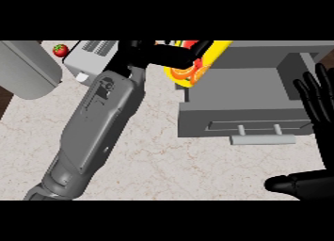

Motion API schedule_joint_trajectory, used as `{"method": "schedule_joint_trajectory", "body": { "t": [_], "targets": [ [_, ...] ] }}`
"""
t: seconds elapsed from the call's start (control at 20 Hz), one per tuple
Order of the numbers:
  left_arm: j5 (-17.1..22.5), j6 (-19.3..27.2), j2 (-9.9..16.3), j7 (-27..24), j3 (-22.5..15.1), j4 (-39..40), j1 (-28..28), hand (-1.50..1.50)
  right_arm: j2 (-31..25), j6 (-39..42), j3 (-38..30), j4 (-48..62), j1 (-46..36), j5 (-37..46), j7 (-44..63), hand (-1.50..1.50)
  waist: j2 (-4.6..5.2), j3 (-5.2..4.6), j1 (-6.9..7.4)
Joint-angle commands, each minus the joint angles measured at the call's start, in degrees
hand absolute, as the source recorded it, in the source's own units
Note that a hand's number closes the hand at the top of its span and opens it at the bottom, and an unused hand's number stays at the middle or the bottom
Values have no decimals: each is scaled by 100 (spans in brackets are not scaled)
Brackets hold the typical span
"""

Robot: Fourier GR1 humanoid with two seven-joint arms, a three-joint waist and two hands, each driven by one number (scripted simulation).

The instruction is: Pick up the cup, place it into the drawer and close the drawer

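Marble worktop [155, 155] carried open grey drawer [246, 89]. L hand [162, 54] was curled round yellow-orange cup [197, 66], held over drawer's back-left corner. R hand [325, 117] rested w/ fingers straight at right edge.

Light falls evenly and fairly bright over the pale marble table [155, 155], with no clear source and no glare. The open drawer [246, 89] is shaded darker inside. The black hands read as flat dark shapes with little surface detail.
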Motion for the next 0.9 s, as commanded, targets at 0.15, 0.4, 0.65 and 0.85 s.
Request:
{"method": "schedule_joint_trajectory", "body": {
  "t": [0.15, 0.4, 0.65, 0.85],
  "targets": [
    [481, 336, -7, -514, -268, 1390, -841, 150, 32, -152, 143, -237, -162, 26, 384, -150, 13, -1, -58],
    [1269, 747, -7, -753, -1051, 1902, -1006, 150, 64, -192, 72, 88, -372, 98, 131, -150, 24, 0, -137],
    [1190, 315, -7, -1026, -728, 2942, -1319, 150, 65, -58, 93, -315, 103, 31, 77, -150, 47, 1, -154],
    [1556, 430, -7, -1092, -1273, 3261, -1654, 150, 221, -128, 310, -24, -47, 270, -107, -150, 64, 3, -223]
  ]
}}
